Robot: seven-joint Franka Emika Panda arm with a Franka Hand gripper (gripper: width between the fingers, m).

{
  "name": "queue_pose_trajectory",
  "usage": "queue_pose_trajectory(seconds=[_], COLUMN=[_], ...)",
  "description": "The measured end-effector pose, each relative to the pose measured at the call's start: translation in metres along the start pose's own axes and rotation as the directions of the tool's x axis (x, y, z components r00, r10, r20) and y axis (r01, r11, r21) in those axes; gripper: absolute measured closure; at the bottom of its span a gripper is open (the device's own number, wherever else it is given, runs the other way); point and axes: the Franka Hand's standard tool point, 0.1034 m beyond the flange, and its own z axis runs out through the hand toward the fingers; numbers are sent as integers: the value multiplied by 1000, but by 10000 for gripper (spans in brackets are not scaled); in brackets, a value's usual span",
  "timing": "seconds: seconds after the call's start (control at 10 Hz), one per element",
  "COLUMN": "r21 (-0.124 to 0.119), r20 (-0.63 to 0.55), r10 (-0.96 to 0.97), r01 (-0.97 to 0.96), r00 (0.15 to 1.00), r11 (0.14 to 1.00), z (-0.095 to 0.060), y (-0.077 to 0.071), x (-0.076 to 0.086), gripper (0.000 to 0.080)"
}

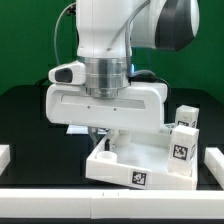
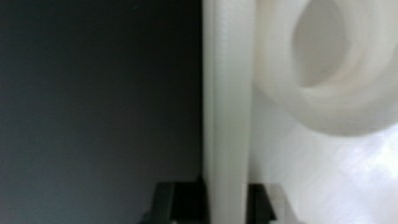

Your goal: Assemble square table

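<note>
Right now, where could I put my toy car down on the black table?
Bare table lies on the exterior view's left, between the top and the picture's edge. That view's right is crowded: legs beside the top, arm above it.

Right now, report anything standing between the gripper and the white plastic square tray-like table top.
Nothing visible does. The gripper is shut on the white plastic square tray-like table top, its raised wall running between the dark fingers.
</note>
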Motion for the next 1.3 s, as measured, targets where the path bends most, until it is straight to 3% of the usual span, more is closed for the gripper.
queue_pose_trajectory(seconds=[0.2,0.3,0.4,0.5,0.6,0.7,0.9,1.0,1.1,1.2,1.3], r21=[-3,4,-10,-14,-1,-12,-19,-28,-47,-53,-56], r20=[9,14,-3,-8,9,9,36,54,58,66,78], r10=[-153,-297,-485,-619,-729,-749,-847,-927,-953,-970,-978], r01=[153,297,485,619,729,749,848,928,955,972,980], r00=[988,955,875,785,685,662,530,372,296,234,194], r11=[988,955,875,785,685,662,530,371,294,231,190], z=[-1,-5,-10,-12,-14,-13,-13,-16,-16,-16,-17], y=[6,17,27,27,25,28,31,15,-11,-23,-20], x=[3,14,32,44,50,51,51,64,73,75,77], gripper=[744,744,744,744,744,744,744,744,744,744,744])
